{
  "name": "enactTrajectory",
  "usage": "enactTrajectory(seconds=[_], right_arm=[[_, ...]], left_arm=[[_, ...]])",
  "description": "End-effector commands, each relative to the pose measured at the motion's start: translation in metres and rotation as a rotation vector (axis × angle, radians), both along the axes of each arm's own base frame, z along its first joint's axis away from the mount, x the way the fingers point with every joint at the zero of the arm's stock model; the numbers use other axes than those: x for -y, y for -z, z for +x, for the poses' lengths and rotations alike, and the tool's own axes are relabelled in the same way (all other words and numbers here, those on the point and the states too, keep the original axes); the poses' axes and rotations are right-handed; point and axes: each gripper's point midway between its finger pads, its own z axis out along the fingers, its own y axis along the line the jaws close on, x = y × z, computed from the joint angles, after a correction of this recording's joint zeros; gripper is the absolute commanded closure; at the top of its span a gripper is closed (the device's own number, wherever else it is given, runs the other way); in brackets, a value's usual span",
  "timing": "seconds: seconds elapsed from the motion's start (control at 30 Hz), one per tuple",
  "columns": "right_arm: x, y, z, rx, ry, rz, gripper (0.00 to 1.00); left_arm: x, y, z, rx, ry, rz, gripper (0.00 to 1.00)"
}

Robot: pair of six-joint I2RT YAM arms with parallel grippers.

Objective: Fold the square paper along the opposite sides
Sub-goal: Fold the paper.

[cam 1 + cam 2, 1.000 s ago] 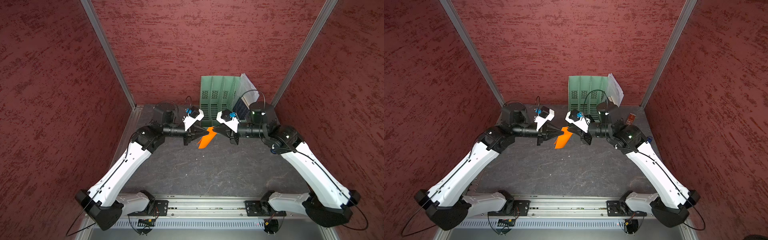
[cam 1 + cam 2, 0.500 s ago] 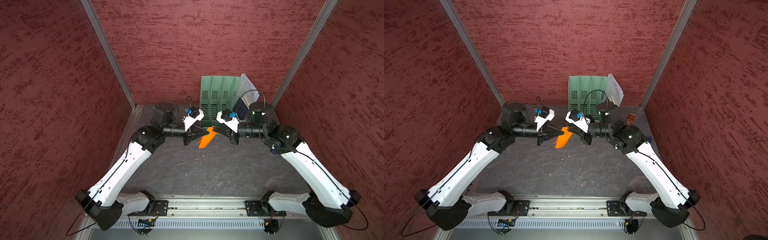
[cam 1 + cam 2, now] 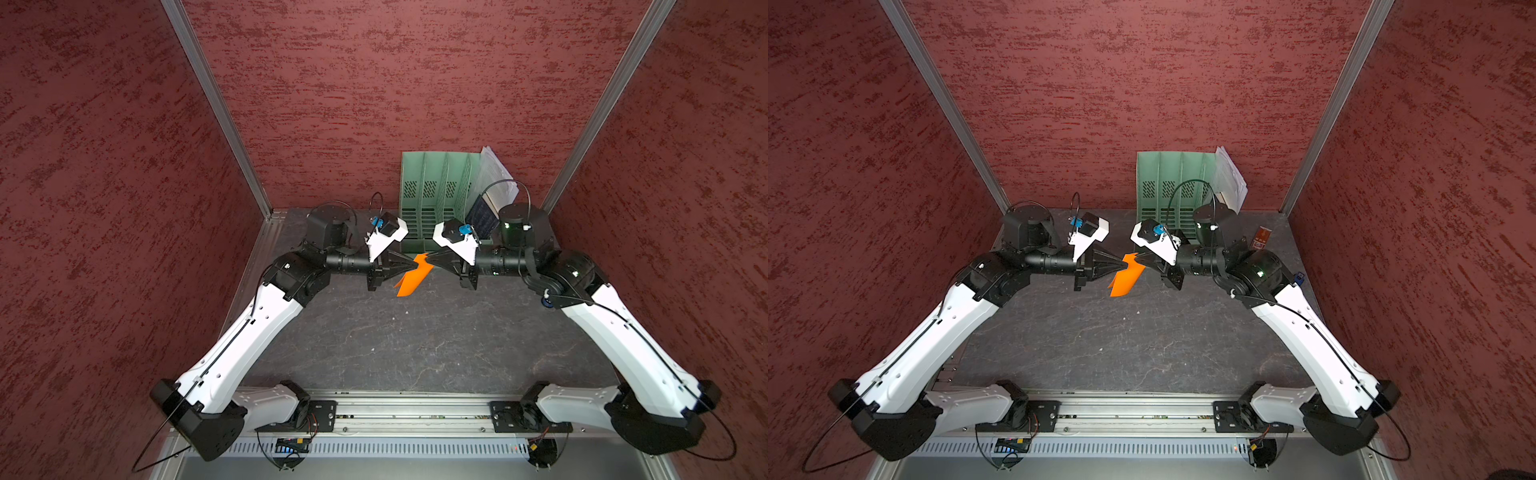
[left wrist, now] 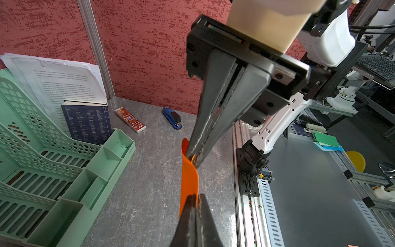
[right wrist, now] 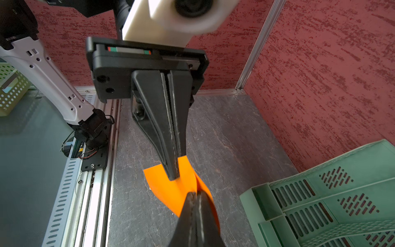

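Paper is the thing to watch in both top views. The square paper [image 3: 413, 277], bright orange, hangs in the air between the two arms, above the tabletop [image 3: 395, 353] near its back edge and just in front of the green file rack [image 3: 432, 195]. The left gripper [image 3: 414, 263] and the right gripper [image 3: 430, 260] point at each other almost tip to tip, each with its jaws pressed together on the sheet's upper end. From there the sheet's long axis slants down toward the front edge and a little to the left arm's side. Its lower end is free, and it hangs clear of the tabletop.

In the left wrist view, the left gripper [image 4: 195, 197] is clamped on one side of the paper [image 4: 189, 179]. The paper bows as a curved strip across to the right gripper [image 4: 193, 159], which is likewise closed on it.

In the right wrist view, the right gripper [image 5: 195, 193] nips one edge. The left gripper [image 5: 174, 177] nips the paper [image 5: 162, 181] just beyond it, and a loose flap spreads below.

Neither arm is nearer, since both hold the sheet. The pinched sides lie close together, so the next move is probably for the right gripper to open and let go while the left gripper keeps the sheet in the air. A twist of either wrist would skew the fold.
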Motion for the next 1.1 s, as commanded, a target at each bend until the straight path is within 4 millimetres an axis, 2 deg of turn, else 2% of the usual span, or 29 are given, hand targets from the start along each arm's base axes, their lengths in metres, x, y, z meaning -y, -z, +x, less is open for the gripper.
enactTrajectory(seconds=[0.0,0.1,0.2,0.27,0.47,0.5,0.67,0.8,1.07], right_arm=[[0.002,-0.009,0.001,0.032,0.018,0.027,0.97],[0.002,-0.01,0.001,0.037,0.022,0.032,0.59],[0.003,-0.012,0.002,0.044,0.03,0.038,0.32],[0.004,-0.015,0.002,0.049,0.036,0.044,0.23],[0.007,-0.021,0.0,0.068,0.043,0.062,0.04],[0.007,-0.023,-0.001,0.072,0.045,0.07,0.02],[0.013,-0.034,-0.007,0.105,0.053,0.097,0.02],[0.02,-0.035,-0.009,0.121,0.065,0.102,0.01],[0.021,-0.039,-0.026,0.108,-0.059,0.177,0.03]], left_arm=[[-0.004,-0.01,-0.004,0.031,-0.005,-0.032,1.0],[-0.006,-0.014,-0.005,0.047,-0.017,-0.048,1.0],[-0.008,-0.017,-0.003,0.059,-0.035,-0.06,1.0],[-0.009,-0.018,-0.002,0.067,-0.044,-0.067,1.0],[-0.01,-0.018,0.004,0.058,-0.061,-0.071,1.0],[-0.01,-0.018,0.005,0.058,-0.064,-0.071,1.0],[-0.01,-0.016,0.012,0.057,-0.088,-0.071,1.0],[-0.011,-0.026,0.012,0.07,-0.083,-0.125,1.0],[-0.018,-0.056,0.001,0.087,-0.03,-0.298,1.0]])
